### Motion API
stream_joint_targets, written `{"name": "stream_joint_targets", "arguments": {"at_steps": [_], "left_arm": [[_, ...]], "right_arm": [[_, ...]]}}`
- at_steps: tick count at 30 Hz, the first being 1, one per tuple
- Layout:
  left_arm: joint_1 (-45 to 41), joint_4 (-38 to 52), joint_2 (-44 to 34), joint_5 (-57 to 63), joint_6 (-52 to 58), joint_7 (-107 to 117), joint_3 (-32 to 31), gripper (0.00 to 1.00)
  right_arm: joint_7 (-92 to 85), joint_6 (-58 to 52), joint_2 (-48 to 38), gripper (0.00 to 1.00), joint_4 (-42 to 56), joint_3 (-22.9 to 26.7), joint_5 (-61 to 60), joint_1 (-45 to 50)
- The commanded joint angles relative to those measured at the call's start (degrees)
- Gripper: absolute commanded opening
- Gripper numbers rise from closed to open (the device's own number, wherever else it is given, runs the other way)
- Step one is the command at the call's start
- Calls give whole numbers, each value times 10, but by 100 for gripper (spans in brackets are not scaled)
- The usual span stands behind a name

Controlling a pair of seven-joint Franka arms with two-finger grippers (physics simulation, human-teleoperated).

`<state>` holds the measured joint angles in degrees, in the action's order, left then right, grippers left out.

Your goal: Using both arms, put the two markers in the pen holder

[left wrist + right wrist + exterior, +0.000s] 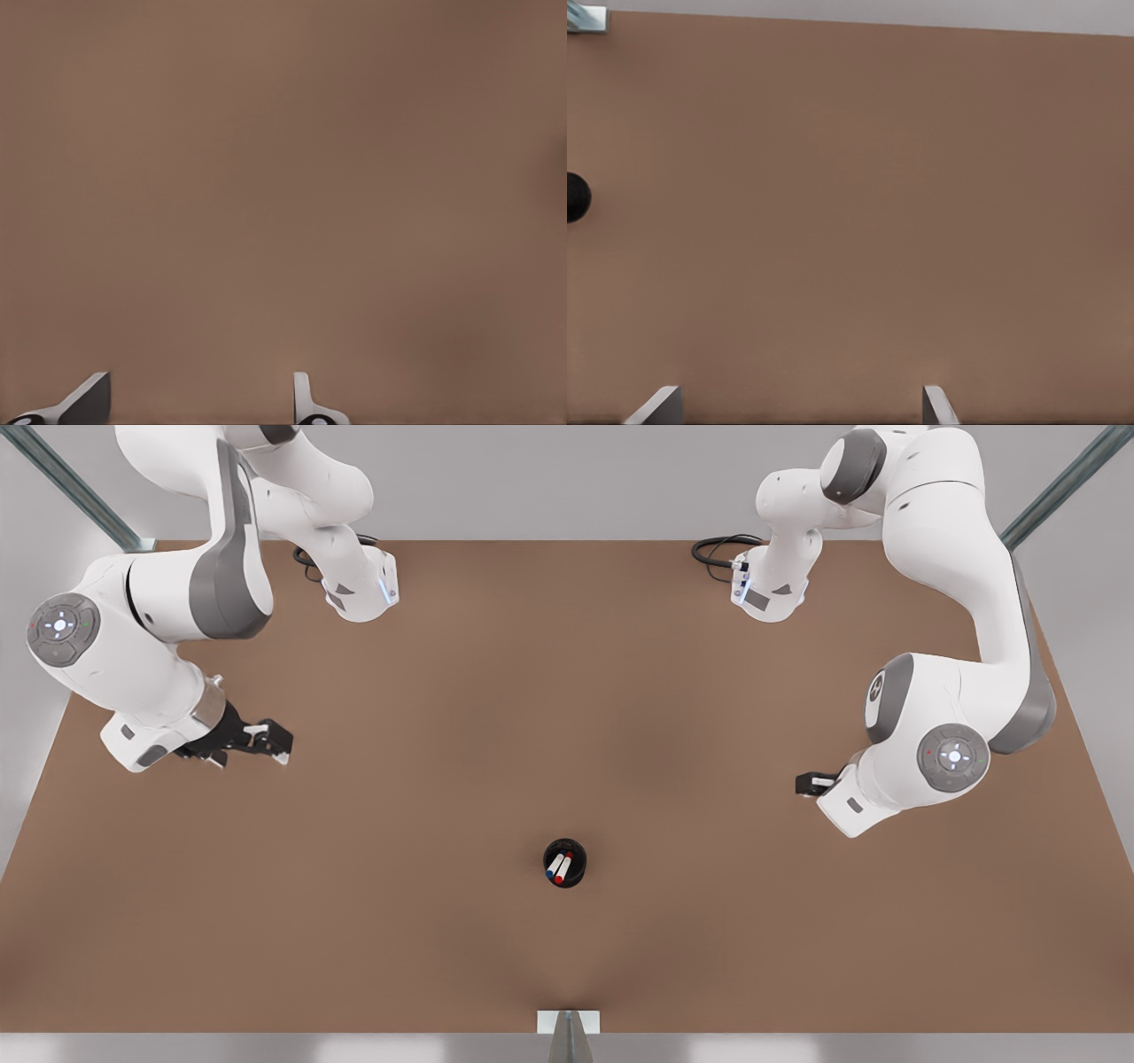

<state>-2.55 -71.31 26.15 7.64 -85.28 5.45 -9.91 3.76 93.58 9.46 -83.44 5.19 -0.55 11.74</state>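
Note:
The black pen holder (564,864) stands on the brown table, near its front edge at the middle. Both markers are inside it, side by side: the blue-capped marker (554,867) and the red-capped marker (565,867). My right gripper (270,742) hangs open over the table at the front view's left, far from the holder. In the right wrist view its fingers (656,405) stand apart with nothing between them, and the pen holder (574,197) peeks in at the edge. My left gripper (810,783) (197,403) is at the front view's right, open and empty, mostly hidden under its arm.
The brown table (567,691) carries both arm bases (363,589) (769,593) at its far edge, with black cables beside them. A metal bracket (568,1022) sits at the middle of the near edge, and its corner (585,18) appears in the right wrist view.

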Motion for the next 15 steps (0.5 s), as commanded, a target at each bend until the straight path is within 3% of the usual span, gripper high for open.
{"name": "stream_joint_targets", "arguments": {"at_steps": [1, 9, 11, 15], "left_arm": [[0, 0, -1, 0, 6, -6, 0, 100], [6, 8, -29, -1, 41, 32, 8, 100], [16, -42, -74, -8, 28, 30, 13, 100], [25, -57, -82, -25, 16, 26, 9, 100]], "right_arm": [[-8, -28, -1, 100, 0, 0, 0, 0], [1, -30, -1, 100, 0, -1, 0, 0], [1, -30, -1, 100, -1, -2, 0, 1], [1, -30, -1, 100, -1, -2, 0, 0]]}}
